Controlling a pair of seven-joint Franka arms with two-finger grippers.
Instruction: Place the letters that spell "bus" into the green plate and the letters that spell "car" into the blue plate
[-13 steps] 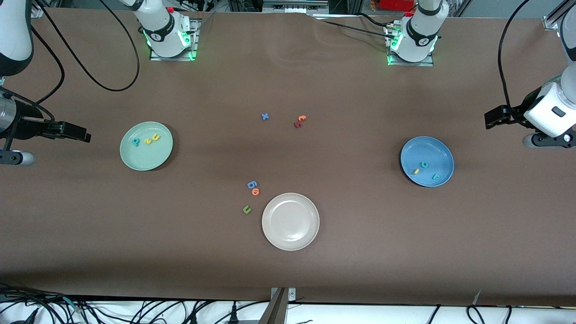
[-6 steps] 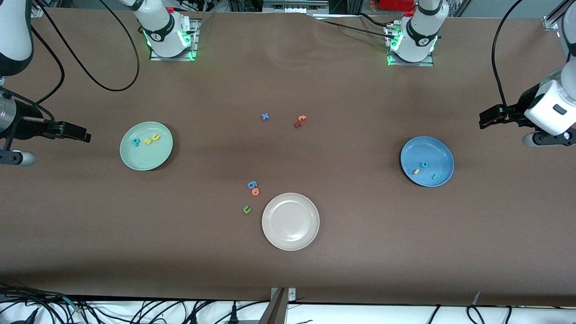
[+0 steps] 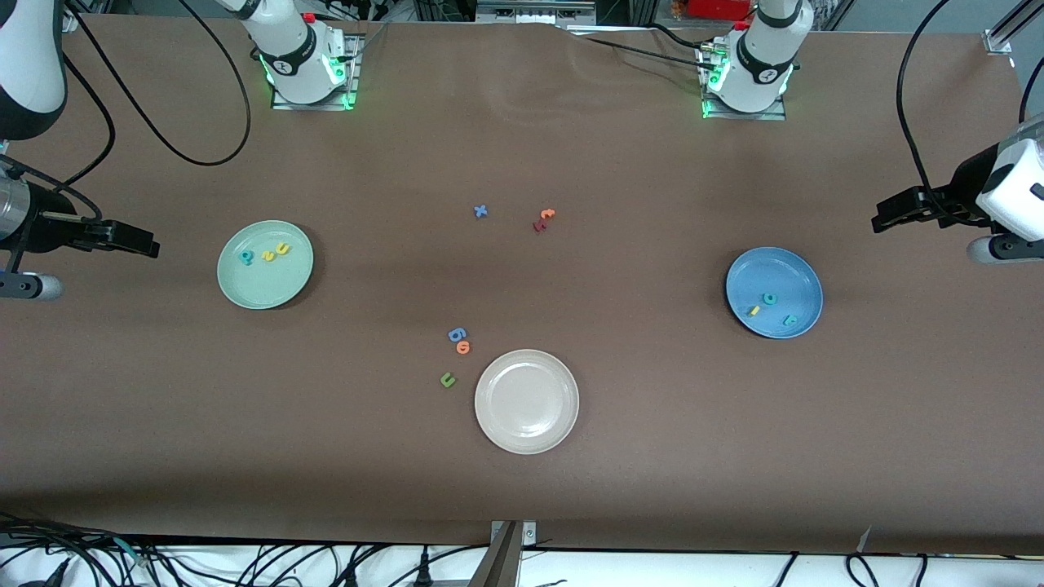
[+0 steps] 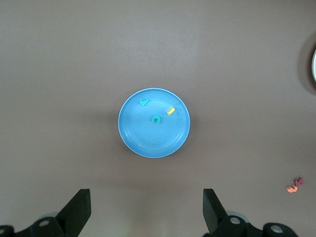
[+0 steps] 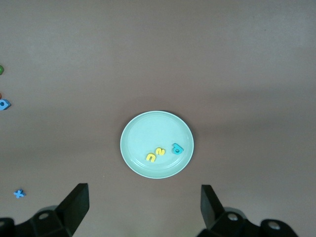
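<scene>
Three letters lying in green plate [image 3: 265, 265], three in blue plate [image 3: 774, 293], left gripper [image 3: 887, 214] and right gripper [image 3: 140, 241] hanging wide open, empty, arms partly cropped.

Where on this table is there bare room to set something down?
Bare cloth lies between the green plate and the loose letters, and between the beige plate and the blue plate. It is crowded beside the beige plate, where those letters cluster.
</scene>
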